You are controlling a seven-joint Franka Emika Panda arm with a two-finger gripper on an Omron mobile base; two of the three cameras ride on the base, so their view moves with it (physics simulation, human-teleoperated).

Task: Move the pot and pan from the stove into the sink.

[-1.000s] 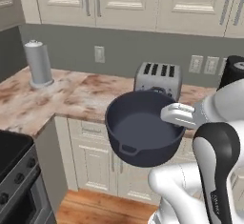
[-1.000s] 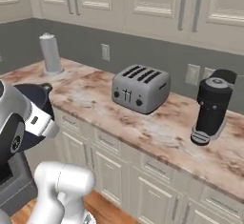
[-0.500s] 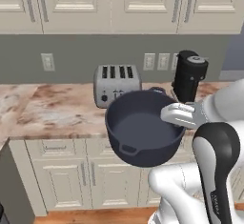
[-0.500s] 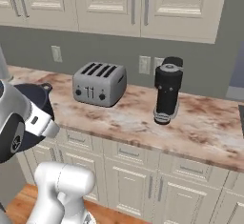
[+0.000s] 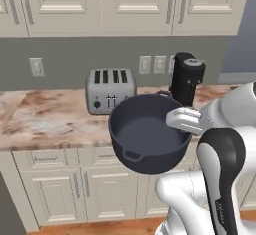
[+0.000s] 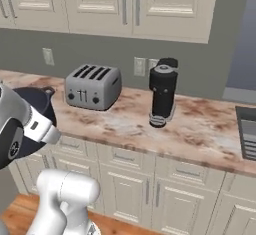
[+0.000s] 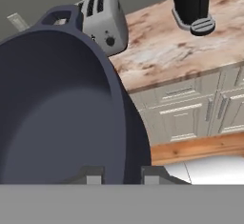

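Note:
The deep dark blue-grey pot point(image 5: 145, 136) hangs in the air in front of the counter, tilted so that its empty inside faces the cameras. My gripper point(image 5: 172, 120) is shut on the pot's right rim. In the hand view the pot point(image 7: 57, 108) takes up the left half, with the rim running down between my fingertips point(image 7: 121, 176) and one loop handle at the top. From the right base view a part of the pot point(image 6: 36, 104) shows behind my forearm. The pan and the stove are out of view.
A marble counter point(image 5: 45, 124) runs over cream cabinets. On it stand a silver toaster point(image 5: 110, 90) and a tall black appliance point(image 6: 162, 91). The dark grey sink, with a slotted bottom point(image 6: 247, 131), is set into the counter at the right edge of the view. Wood floor lies below.
The whole scene has slid left in both base views, so the base has driven right along the counter. The stove and the paper roll have left view. The pot stays in my gripper.

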